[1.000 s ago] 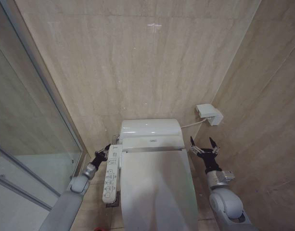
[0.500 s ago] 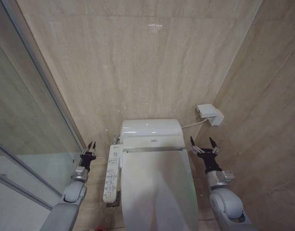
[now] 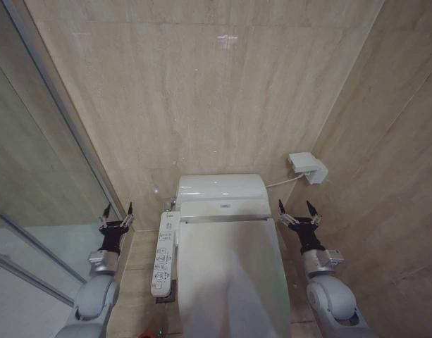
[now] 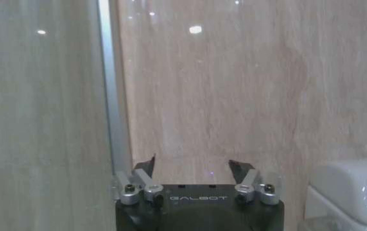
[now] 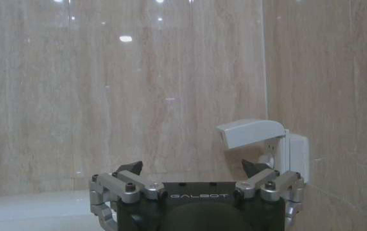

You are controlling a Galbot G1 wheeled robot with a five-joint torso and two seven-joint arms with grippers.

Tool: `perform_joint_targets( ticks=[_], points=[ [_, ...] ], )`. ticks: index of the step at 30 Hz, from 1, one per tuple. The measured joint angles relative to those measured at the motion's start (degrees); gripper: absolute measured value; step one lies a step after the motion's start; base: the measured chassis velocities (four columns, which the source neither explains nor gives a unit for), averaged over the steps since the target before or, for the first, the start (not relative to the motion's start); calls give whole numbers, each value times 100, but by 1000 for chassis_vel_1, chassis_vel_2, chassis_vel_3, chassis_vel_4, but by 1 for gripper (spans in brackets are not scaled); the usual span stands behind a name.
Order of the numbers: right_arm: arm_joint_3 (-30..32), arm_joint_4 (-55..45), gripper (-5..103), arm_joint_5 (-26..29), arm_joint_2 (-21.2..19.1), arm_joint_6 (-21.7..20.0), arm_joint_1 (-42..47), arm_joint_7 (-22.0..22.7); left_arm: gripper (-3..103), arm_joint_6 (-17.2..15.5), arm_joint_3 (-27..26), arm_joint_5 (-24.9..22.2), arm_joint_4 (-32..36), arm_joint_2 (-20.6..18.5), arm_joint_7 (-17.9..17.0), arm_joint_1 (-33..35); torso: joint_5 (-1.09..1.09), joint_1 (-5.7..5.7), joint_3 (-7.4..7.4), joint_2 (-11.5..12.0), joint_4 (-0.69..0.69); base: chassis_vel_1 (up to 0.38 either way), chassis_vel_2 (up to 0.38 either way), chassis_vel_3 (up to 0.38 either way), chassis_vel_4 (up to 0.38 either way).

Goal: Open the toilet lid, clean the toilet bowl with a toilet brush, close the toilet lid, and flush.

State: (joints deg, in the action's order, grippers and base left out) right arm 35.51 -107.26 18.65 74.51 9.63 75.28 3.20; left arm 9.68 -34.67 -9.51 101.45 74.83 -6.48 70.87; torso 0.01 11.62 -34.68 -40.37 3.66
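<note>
Toilet lid [image 3: 230, 274] lies shut over the bowl, between both arms. Left tool [image 3: 117, 211] hangs beside the glass partition [image 3: 39, 183], fingers apart, empty; right tool [image 3: 294, 208] likewise near the wall socket [image 3: 306, 167]. Glossy plastic, probably light but slippery; its front edge, hidden here, looks the likeliest hold.

Beige stone-pattern wall tiles [image 3: 223, 91] cover the upper frame in the head view. A glass partition [image 3: 32, 162] with a metal frame [image 3: 60, 113] runs diagonally down the left side. A white control panel [image 3: 163, 253] with buttons sits lower centre-left. A white wall socket box [image 3: 306, 167] is mounted right of centre, a cable [image 3: 280, 182] running from it leftward. Floor tiles [image 3: 138, 274] show at lower left.
</note>
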Motion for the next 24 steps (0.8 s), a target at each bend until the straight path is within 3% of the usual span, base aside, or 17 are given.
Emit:
perform_joint_targets(
  ticks=[1, 8, 9, 24],
  points=[
    [0, 0, 100, 0, 0, 0, 0, 0, 87, -60, -46, -40, 247, 65, -1, 189, 0, 0, 0, 0, 1, 0, 0, 0, 0],
    [0, 0, 100, 0, 0, 0, 0, 0, 87, -72, -110, -139, 789, 187, 121, 692, -1, 0, 0, 0, 0, 0, 0, 0, 0],
    [0, 0, 100, 0, 0, 0, 0, 0, 100, -33, -111, -149, 849, 184, 123, 759, 0, 0, 0, 0, 1, 0, 0, 0, 0],
    [0, 0, 100, 0, 0, 0, 0, 0, 100, 354, 226, 45, 970, 115, 157, 969, -1, 0, -1, 0, 1, 0, 0, 0, 0]
  ],
)
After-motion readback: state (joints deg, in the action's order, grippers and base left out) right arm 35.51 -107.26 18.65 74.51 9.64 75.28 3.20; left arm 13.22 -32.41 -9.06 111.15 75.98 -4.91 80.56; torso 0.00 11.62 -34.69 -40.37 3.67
